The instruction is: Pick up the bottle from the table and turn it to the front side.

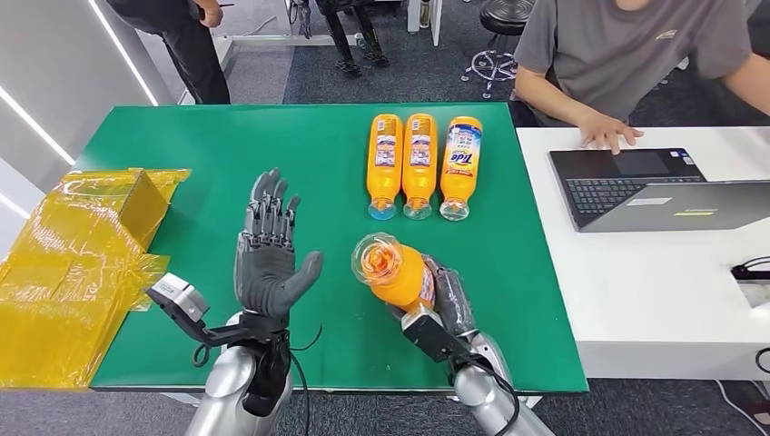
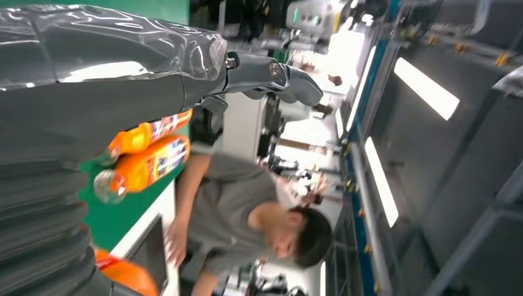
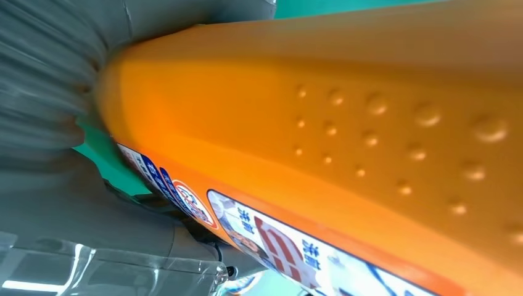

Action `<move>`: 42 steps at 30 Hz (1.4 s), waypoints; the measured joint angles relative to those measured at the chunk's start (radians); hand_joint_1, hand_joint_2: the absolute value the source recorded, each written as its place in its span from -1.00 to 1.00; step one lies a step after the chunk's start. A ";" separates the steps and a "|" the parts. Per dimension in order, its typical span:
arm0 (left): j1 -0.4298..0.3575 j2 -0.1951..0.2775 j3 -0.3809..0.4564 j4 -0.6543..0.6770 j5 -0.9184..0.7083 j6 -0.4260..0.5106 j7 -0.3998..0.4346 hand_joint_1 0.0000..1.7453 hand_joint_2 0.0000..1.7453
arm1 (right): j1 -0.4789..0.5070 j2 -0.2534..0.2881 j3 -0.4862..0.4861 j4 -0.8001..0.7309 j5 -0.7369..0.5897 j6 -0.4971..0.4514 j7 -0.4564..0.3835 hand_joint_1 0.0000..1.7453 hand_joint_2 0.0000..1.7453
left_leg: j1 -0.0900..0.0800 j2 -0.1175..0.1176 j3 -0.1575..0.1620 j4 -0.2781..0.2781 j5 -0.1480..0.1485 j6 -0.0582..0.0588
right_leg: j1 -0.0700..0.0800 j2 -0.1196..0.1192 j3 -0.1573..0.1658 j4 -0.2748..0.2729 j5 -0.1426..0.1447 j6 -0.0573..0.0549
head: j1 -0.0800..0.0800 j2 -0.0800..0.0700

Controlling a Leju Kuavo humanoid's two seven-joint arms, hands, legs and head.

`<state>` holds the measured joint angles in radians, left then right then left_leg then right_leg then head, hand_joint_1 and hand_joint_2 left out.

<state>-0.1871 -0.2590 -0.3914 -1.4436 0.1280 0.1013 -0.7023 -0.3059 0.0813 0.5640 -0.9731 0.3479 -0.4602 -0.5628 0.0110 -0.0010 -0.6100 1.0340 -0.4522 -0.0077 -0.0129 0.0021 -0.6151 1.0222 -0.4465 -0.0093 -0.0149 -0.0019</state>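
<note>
My right hand (image 1: 447, 298) grips an orange bottle (image 1: 392, 268) lifted above the green table (image 1: 227, 145), its clear cap end tilted up toward the camera. The right wrist view shows the held bottle (image 3: 345, 123) close up, with a dimpled orange side and a printed label along one edge. My left hand (image 1: 268, 250) stands open, palm up with fingers spread, over the table left of the bottle and holding nothing. Three more orange bottles (image 1: 419, 165) lie side by side at the table's far side, caps toward me; two of them (image 2: 145, 161) appear in the left wrist view.
A yellow plastic-wrapped box (image 1: 77, 263) sits at the table's left edge. To the right stands a white desk (image 1: 654, 291) with a laptop (image 1: 649, 186), where a person in a grey shirt (image 1: 626, 54) sits. Another person (image 1: 186, 36) stands at the far left.
</note>
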 joint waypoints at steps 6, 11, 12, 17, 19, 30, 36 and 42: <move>-0.007 -0.011 0.000 0.031 -0.016 -0.025 0.000 -1.00 1.00 | -0.022 0.010 -0.002 -0.014 0.067 0.060 0.087 1.00 1.00 | 0.000 0.000 0.000 0.000 0.000 0.000 | 0.000 0.000 0.000 0.000 0.000 0.000 | 0.000 0.000; -0.004 -0.012 0.000 0.031 -0.033 -0.028 0.000 -1.00 1.00 | -0.077 0.033 -0.002 0.013 0.122 0.119 0.153 1.00 1.00 | 0.000 0.000 0.000 0.000 0.000 0.000 | 0.000 0.000 0.000 0.000 0.000 0.000 | 0.000 0.000; -0.004 -0.013 0.000 0.031 -0.035 -0.028 0.000 -1.00 1.00 | -0.090 0.038 -0.002 0.021 0.128 0.127 0.160 1.00 1.00 | 0.000 0.000 0.000 0.000 0.000 0.000 | 0.000 0.000 0.000 0.000 0.000 0.000 | 0.000 0.000; -0.003 -0.015 0.002 0.031 -0.038 -0.022 0.000 -1.00 1.00 | -0.139 0.063 0.000 0.068 0.146 0.158 0.183 1.00 1.00 | 0.000 0.000 -0.001 0.000 0.000 0.000 | 0.000 -0.001 0.000 0.000 0.000 0.000 | 0.000 0.000; -0.003 -0.016 0.004 0.031 -0.038 -0.022 0.000 -1.00 1.00 | -0.149 0.069 0.000 0.081 0.148 0.159 0.186 1.00 1.00 | 0.000 -0.001 -0.001 0.000 0.000 0.000 | 0.000 -0.001 0.000 0.000 0.000 0.000 | 0.000 0.000; -0.002 -0.017 0.008 0.031 -0.039 -0.021 0.000 -1.00 1.00 | -0.172 0.086 0.007 0.115 0.178 0.173 0.198 1.00 1.00 | 0.000 -0.001 -0.001 0.000 0.000 0.000 | 0.000 -0.001 0.000 0.000 0.000 0.000 | 0.000 0.000; 0.000 -0.018 0.024 0.031 -0.040 -0.018 0.000 -1.00 1.00 | -0.190 0.110 0.028 0.127 0.219 0.241 0.202 1.00 1.00 | 0.000 -0.001 -0.001 0.000 0.000 0.000 | 0.000 0.000 0.000 0.000 0.000 0.000 | 0.000 0.000; 0.003 -0.020 0.050 0.031 -0.027 -0.003 0.000 -1.00 1.00 | -0.210 0.141 0.067 0.141 0.247 0.310 0.186 1.00 1.00 | 0.000 0.000 -0.001 0.000 0.000 0.000 | 0.000 0.000 0.000 0.001 0.000 0.000 | 0.000 0.000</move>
<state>-0.1844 -0.2790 -0.3417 -1.4128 0.1005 0.0985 -0.7025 -0.5156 0.2222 0.6313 -0.8323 0.5948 -0.1502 -0.3769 0.0113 -0.0015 -0.6107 1.0339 -0.4519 -0.0081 -0.0127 0.0016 -0.6154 1.0227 -0.4465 -0.0094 -0.0148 -0.0019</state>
